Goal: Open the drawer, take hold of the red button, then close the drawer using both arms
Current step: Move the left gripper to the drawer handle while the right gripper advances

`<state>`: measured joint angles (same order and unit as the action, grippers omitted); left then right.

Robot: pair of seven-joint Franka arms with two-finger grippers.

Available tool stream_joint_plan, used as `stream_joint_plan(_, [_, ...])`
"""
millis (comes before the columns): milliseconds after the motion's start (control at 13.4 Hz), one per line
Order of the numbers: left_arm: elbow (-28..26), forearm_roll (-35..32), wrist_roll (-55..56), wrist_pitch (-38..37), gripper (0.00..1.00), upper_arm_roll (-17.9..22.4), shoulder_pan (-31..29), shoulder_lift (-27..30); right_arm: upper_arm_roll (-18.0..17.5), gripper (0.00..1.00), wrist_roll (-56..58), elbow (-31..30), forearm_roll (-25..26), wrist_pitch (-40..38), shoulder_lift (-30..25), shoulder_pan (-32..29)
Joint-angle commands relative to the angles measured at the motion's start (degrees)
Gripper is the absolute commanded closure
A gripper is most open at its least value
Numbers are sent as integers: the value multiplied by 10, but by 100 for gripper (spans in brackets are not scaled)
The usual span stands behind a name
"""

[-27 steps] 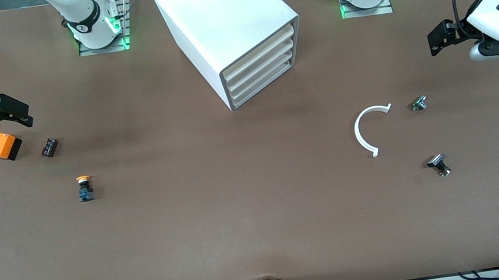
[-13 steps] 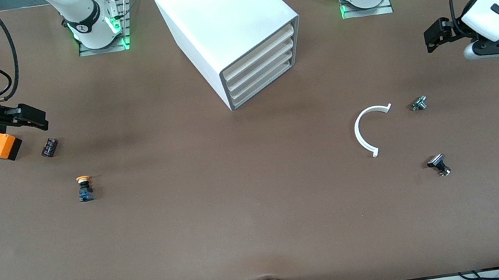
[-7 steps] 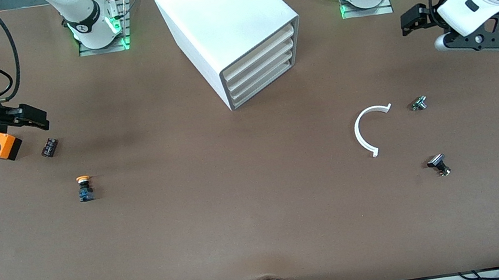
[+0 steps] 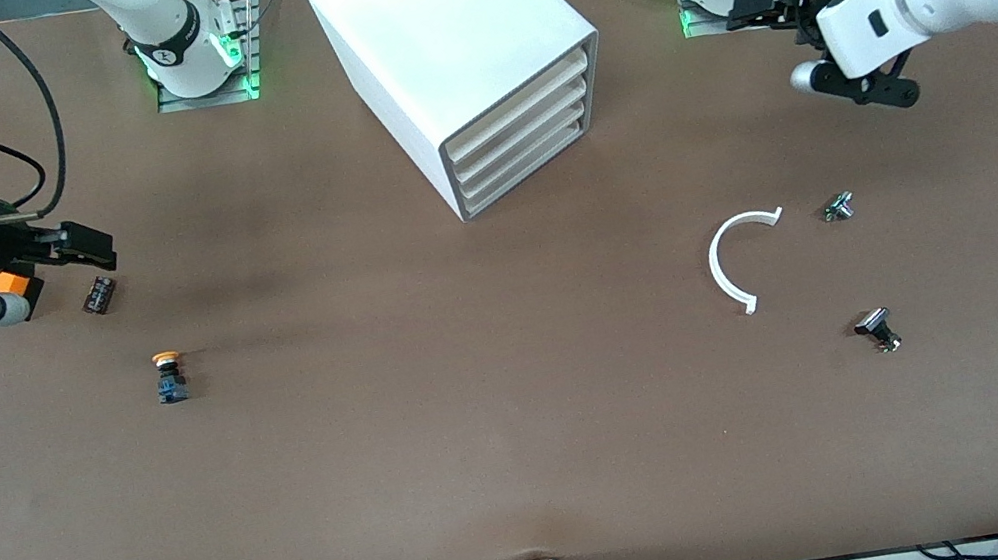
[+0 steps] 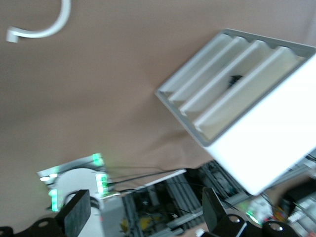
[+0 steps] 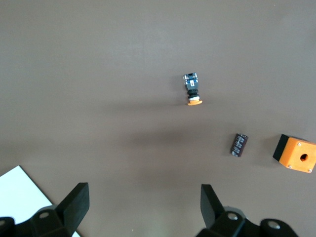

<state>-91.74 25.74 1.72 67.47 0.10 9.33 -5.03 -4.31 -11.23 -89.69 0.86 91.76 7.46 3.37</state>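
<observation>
The drawer [image 4: 524,129] is 1 of 4 alike, all seen shut in the white cabinet [image 4: 438,37], which stands between the 2 arm bases with its front turned toward the left arm's end of the table and toward the front camera. The red button is not seen on the table; in the left wrist view a small dark thing [image 5: 235,79] is glimpsed inside the cabinet, but what it is cannot be told. The left gripper [image 4: 768,7] is judged the nearer hand: it is held in the air over the table just beside its own base, with the cabinet front toward the table's middle from it, and its fingers [image 5: 74,217] are spread wide and empty. The drawer's long axis runs along the cabinet front, so a pull would go outward, square to that front. The right gripper [image 4: 83,246] is held over the orange box [image 4: 3,284] and beside a small dark cylinder [image 4: 99,294], wide and empty, well apart from the cabinet. An orange-capped button [image 4: 168,376] lies nearer the front camera.
</observation>
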Motion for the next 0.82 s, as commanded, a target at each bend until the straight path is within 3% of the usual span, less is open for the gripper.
stream_joint_plan(0, [19, 87, -10, -24, 0, 0, -6, -52, 0, 0, -9, 2, 3, 10, 12, 10])
stream_joint_plan(224, [19, 161, -42, -39, 0, 1, -11, -107, 0, 0, -11, 2, -1, 24, 26, 12])
stream_joint_plan(447, [19, 191, -173, -28, 0, 0, -12, -167, 0, 0, -14, 2, -3, 43, 48, 26])
stream_joint_plan(746, [8, 229, -258, -11, 0, 0, -14, -194, 0, 0, -50, 2, -23, 68, 77, 50])
